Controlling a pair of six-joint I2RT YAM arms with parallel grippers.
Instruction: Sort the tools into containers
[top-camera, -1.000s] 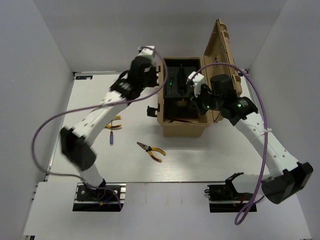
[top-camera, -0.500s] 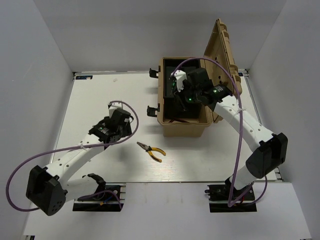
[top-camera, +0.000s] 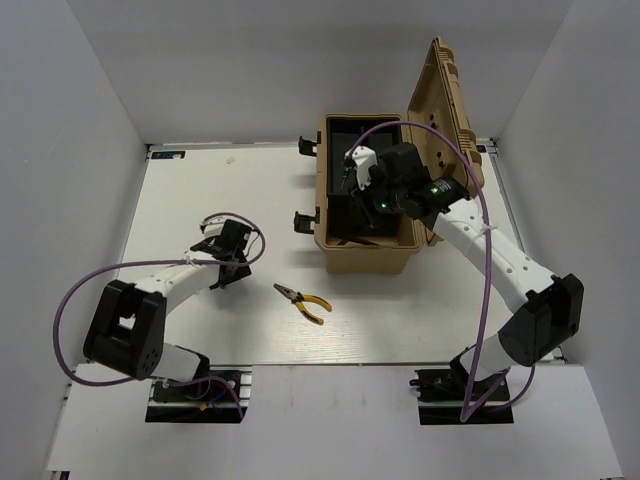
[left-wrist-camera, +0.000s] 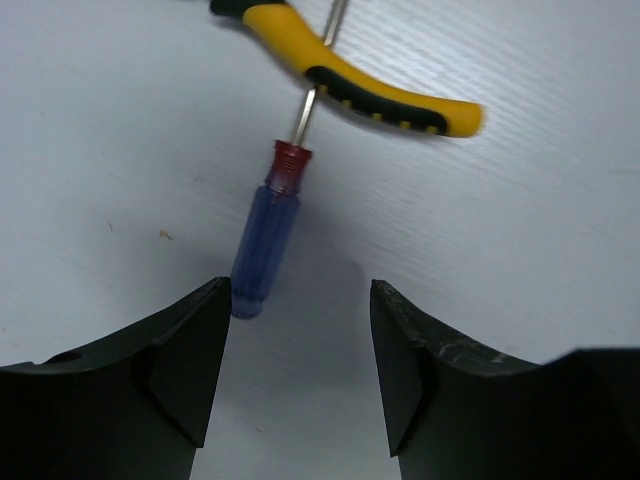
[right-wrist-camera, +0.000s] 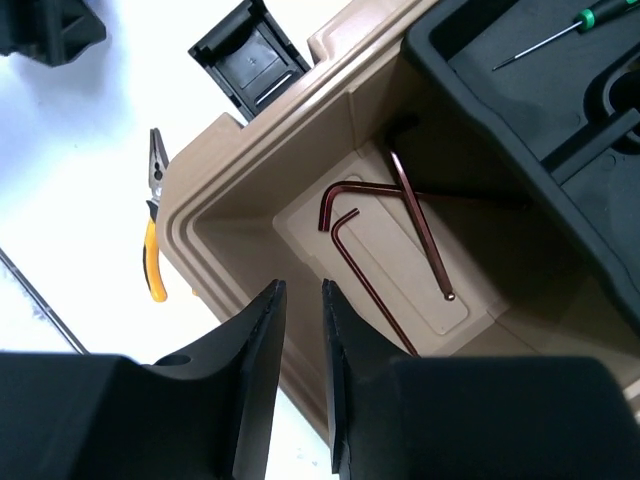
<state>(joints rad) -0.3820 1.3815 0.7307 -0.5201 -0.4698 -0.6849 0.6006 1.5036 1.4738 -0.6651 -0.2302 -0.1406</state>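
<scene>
The tan toolbox (top-camera: 345, 255) stands open with its lid (top-camera: 445, 100) up. Several dark hex keys (right-wrist-camera: 421, 228) lie on its floor beside the black tray (right-wrist-camera: 560, 120). My right gripper (right-wrist-camera: 300, 288) hovers over that compartment (top-camera: 362, 195), jaws a narrow gap apart and holding nothing. A blue-handled screwdriver (left-wrist-camera: 264, 245) lies on the table, its shaft under yellow-handled pliers (left-wrist-camera: 370, 90). My left gripper (left-wrist-camera: 300, 290) is open just above the table (top-camera: 226, 262), and the screwdriver's butt sits next to its left finger. A second pair of pliers (top-camera: 303, 301) lies in front of the box.
A green-handled screwdriver (right-wrist-camera: 560, 30) rests in the black tray. Black latches (top-camera: 303, 221) stick out from the box's left side. White walls enclose the table (top-camera: 400, 320) on the left, back and right.
My left arm has swung away from the toolbox down to the table at the left, and its gripper has opened. My right gripper has moved left over the box and parted slightly.
</scene>
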